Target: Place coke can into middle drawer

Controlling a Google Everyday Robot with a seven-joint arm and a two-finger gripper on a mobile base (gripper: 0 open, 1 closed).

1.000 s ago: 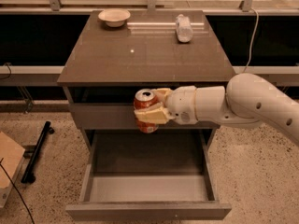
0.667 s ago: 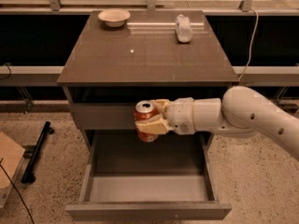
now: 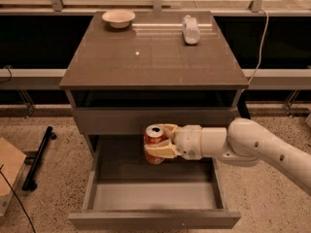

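The coke can (image 3: 153,139), red-orange with a silver top, is held upright in my gripper (image 3: 159,145), whose pale fingers (image 3: 160,152) are shut around it. My white arm comes in from the right. The can hangs above the back part of the open middle drawer (image 3: 154,196), which is pulled out toward me and shows a pale grey floor with nothing on it. The can is just in front of the flat front panel of the drawer above (image 3: 155,120).
On the cabinet top (image 3: 150,52) stand a pale bowl (image 3: 118,18) at the back left and a clear plastic bottle (image 3: 190,29) lying at the back right. A black bar (image 3: 38,156) and a cardboard piece (image 3: 9,165) lie on the floor at the left.
My gripper with the can has moved almost straight down, in front of the upper drawer panel. The drawer has not moved.
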